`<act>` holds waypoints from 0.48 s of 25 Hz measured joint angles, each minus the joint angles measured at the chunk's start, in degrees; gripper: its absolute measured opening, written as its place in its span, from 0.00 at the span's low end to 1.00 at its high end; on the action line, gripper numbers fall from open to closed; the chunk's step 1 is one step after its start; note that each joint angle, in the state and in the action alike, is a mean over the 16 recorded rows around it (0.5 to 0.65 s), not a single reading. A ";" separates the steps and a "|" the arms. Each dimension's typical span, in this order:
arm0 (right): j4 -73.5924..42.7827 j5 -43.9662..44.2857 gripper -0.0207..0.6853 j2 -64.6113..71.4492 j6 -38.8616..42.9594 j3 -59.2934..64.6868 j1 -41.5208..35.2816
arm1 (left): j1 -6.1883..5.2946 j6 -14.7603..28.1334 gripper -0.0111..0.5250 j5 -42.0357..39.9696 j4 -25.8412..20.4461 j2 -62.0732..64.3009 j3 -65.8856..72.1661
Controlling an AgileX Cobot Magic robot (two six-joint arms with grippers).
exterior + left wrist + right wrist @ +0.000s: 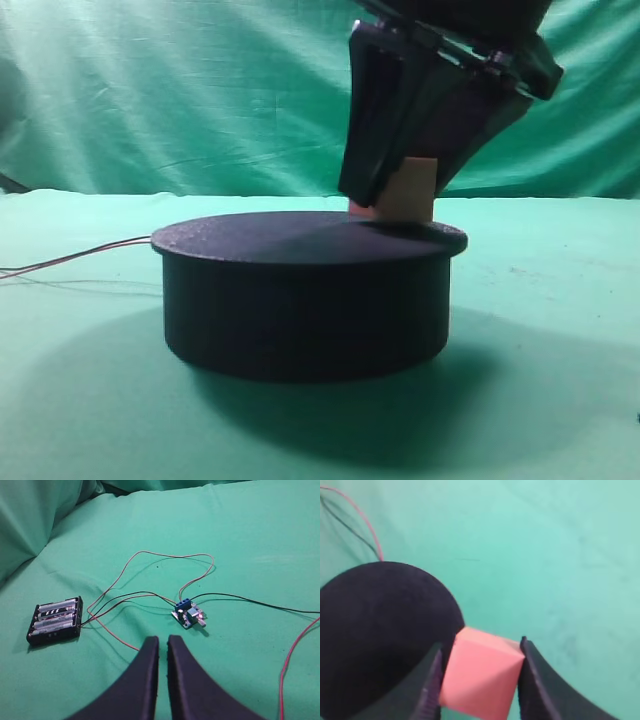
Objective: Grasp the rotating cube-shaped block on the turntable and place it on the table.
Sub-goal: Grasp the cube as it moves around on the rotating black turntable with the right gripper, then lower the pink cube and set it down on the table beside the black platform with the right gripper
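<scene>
Right fingers (480,680): closed in on the cube from both sides, one black finger (427,690) against its left face and the other against its right; in the high view they came down steeply from the upper right (400,195).
Cube (481,677): pinkish-salmon, between the right fingers, sitting at the right edge of the turntable top; in the high view its underside (405,195) rested on the disc, partly hidden by the fingers.
Turntable (305,300): low black drum with a rough, slightly overhanging round top, standing on the tabletop; thin wires (70,260) ran off its left side.
Left fingers (162,645): nearly together, only a thin slit between the tips, holding nothing, above the cloth.
Small circuit board (187,614): just beyond the left fingers, with a blue terminal block, wired up.
Battery holder (55,620): black, with cells in it, to the left on the cloth.
Tabletop (560,320): wrinkled green cloth.
Backdrop (180,90): draped green cloth behind.
</scene>
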 joint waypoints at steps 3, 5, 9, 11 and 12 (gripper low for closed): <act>-3.45 -0.03 0.43 -2.17 4.86 2.75 0.00 | 0.00 0.00 0.02 0.00 0.00 0.00 0.00; -4.97 -0.71 0.43 -3.31 7.54 5.20 0.00 | 0.00 0.00 0.02 0.00 0.00 0.00 0.00; -5.54 -3.28 0.44 -4.37 10.62 10.61 0.00 | 0.00 0.00 0.02 0.00 0.00 0.00 0.00; -4.81 -5.01 0.46 -4.31 11.22 13.12 0.00 | 0.00 0.00 0.02 0.00 0.00 0.00 0.00; -4.40 -5.89 0.48 -4.17 11.43 14.21 0.00 | 0.00 0.00 0.02 0.00 0.00 0.00 0.00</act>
